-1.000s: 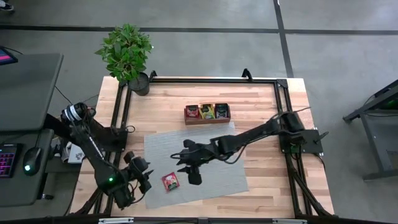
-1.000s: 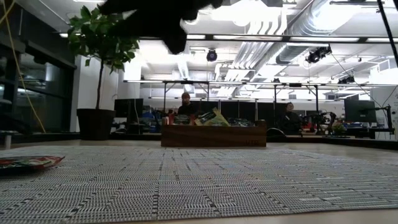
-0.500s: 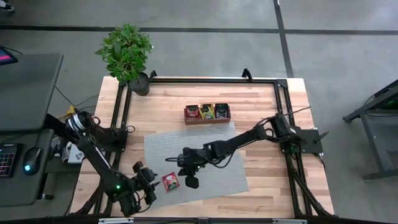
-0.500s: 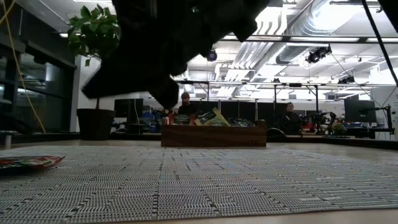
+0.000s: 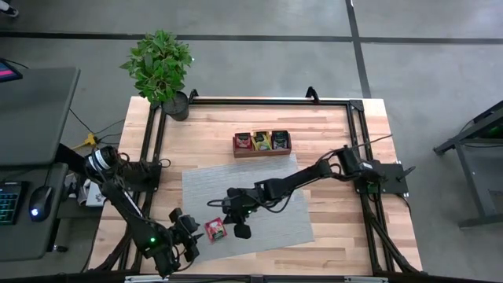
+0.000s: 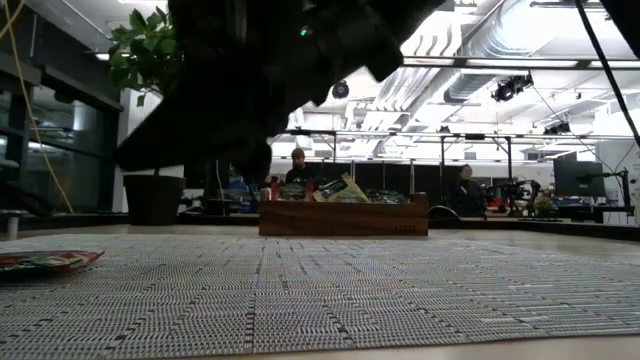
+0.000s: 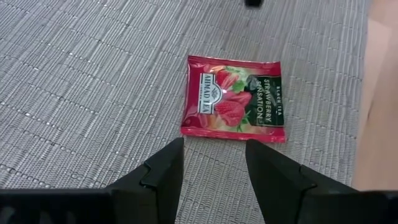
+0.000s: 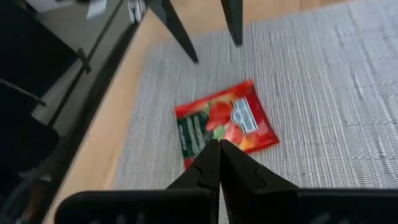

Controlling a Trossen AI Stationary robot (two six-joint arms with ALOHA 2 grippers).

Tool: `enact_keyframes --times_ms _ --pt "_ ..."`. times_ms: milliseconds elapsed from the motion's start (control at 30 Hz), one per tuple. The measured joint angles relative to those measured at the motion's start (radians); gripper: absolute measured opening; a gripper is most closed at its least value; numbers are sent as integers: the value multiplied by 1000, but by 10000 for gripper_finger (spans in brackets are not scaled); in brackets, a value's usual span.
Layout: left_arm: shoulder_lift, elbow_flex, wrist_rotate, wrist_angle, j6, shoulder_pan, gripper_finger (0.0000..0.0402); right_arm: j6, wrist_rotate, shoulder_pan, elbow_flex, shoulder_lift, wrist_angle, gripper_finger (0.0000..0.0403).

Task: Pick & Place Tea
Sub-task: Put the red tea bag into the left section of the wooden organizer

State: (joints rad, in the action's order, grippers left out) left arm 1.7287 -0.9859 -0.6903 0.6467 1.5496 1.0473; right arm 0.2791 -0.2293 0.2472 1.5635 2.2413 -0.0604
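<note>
One red tea sachet (image 5: 214, 229) lies flat on the grey mat (image 5: 271, 189), near its near left corner; it also shows in the left wrist view as the sachet (image 7: 233, 107). My left gripper (image 7: 213, 149) stands open just short of the sachet's edge, low over the mat, and touches nothing. My right gripper (image 8: 217, 146) is shut and hangs above the mat on the sachet's right side (image 5: 242, 230). In the low view it is a dark mass well clear of the mat. More tea stands in the brown wooden tray (image 5: 262, 151).
The three-compartment tray (image 6: 343, 218) stands at the mat's far edge. A potted plant (image 5: 161, 71) is at the table's far left corner. A black frame (image 5: 354, 106) runs around the tabletop. Bare mat lies right of the sachet.
My right gripper has come down and gone toward the near left, closer to the red sachet. My left gripper has moved toward the near edge and a little right, closing in on the sachet from the left. The sachet has stayed where it was.
</note>
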Motion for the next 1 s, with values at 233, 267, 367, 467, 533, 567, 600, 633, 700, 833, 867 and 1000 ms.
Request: enact_keyframes --times_ms 233,267,367,467,533,567,600,633,700,833,867,1000 --pt "0 0 31 5 1 0 169 -11 -1 -9 155 120 78 0" --pt "0 0 33 6 1 0 169 -10 -2 -13 160 129 87 0" --pt "0 0 55 5 3 0 169 -17 5 -21 167 140 96 0" --pt "0 0 55 3 4 0 169 -29 -8 -31 169 139 103 0" --pt "0 0 54 1 4 0 169 -46 -19 -40 169 139 122 0" --pt "0 0 55 2 4 0 169 -53 -22 -44 168 139 130 0" --pt "0 0 54 2 4 0 169 -60 -25 -45 168 139 135 0" --pt "0 0 54 1 4 0 169 -63 -29 -47 169 142 134 0" --pt "0 0 53 1 4 0 169 -63 -44 -49 169 145 141 0" --pt "0 0 53 0 4 0 169 -70 -45 -39 168 155 147 0" --pt "0 0 53 -1 4 0 169 -70 -41 -37 168 155 146 0" --pt "0 0 53 -2 8 0 169 -70 -24 -38 168 155 143 0"
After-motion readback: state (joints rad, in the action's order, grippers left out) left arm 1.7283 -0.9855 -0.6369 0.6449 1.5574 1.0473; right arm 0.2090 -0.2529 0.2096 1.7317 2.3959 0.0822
